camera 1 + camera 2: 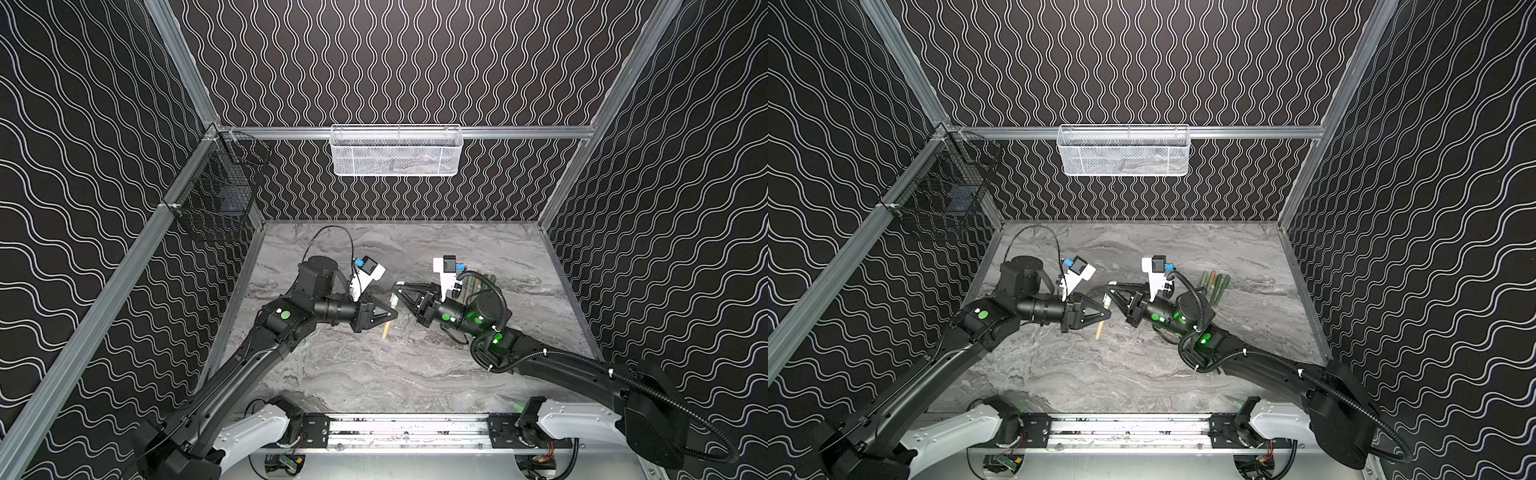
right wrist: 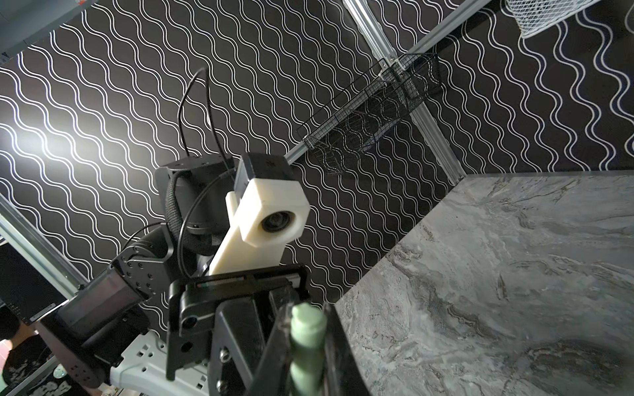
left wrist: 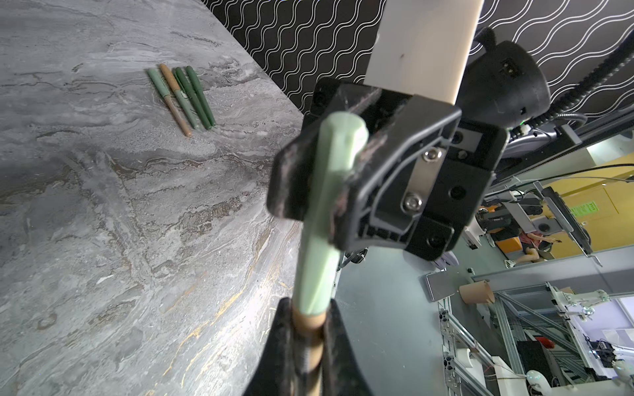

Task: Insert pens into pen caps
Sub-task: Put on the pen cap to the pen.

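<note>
A: Left claw [image 1: 390,314], state?

B: Clenched on the tan-orange pen [image 3: 307,321]. The wrist view has the barrel pinched between both fingertips. In both top views the pen's back end hangs out below the claw, slanting down toward the tabletop [image 1: 374,374] without touching it.

A: Right claw [image 1: 395,287]?

B: Also clenched, grasping the pale green cap [image 3: 326,205]. Its fingers sit on either side of the cap near the closed end.

A: Cap relative to pen?

B: In line with it. The cap's open end meets the pen's front end just at the left claw's fingertips, and the pen tip is out of sight there. How deep it sits I cannot tell. The right wrist view shows only the cap's closed end [image 2: 307,320] between the fingers.

A: Where is this over the work area?

B: Mid-air, around the middle of the tabletop. The two claws point at each other, tips almost meeting.

A: Other pens?

B: A row of four pens [image 3: 182,97] [image 1: 1217,286] lies flat on the tabletop, side by side: two part pale green and part tan-orange, and two dark green. The row is on the right side beside the right arm's elbow, well apart from both claws.
</note>
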Available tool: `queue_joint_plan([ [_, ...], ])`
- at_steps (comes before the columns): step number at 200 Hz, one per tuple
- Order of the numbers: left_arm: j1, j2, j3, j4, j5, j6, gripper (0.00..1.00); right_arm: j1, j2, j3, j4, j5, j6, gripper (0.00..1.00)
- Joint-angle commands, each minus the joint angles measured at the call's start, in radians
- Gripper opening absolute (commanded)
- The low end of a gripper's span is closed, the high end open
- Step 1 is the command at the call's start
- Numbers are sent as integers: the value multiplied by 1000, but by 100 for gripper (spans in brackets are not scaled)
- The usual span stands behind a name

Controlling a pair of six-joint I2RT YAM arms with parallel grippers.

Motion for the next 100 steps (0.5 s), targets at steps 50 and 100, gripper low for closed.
queue_joint_plan([
  [50,44,11,11,972,-80,-149,0,31,49,-52,-182,-248,-3,0],
  [100,61,24,33,993,-50,-164,0,44,55,-38,-211,-227,-26,0],
])
